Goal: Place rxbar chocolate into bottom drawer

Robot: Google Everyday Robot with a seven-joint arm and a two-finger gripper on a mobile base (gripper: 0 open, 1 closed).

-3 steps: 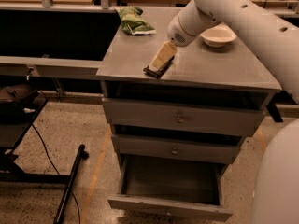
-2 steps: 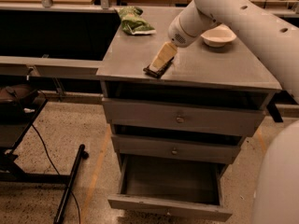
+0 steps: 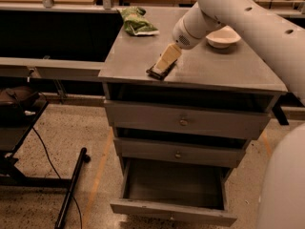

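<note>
The rxbar chocolate (image 3: 155, 73) is a small dark flat bar lying near the front left of the grey cabinet top (image 3: 228, 70). My gripper (image 3: 164, 63) reaches down from the white arm and rests right over the bar, covering most of it. The bottom drawer (image 3: 174, 213) is pulled out at the foot of the cabinet, and its deep box shows nothing inside. The two upper drawers, with round knobs, are partly open.
A green snack bag (image 3: 137, 23) lies at the back left of the cabinet top. A white bowl (image 3: 223, 36) sits at the back right. A dark stand and cable (image 3: 71, 187) lie on the floor to the left. A long counter runs behind.
</note>
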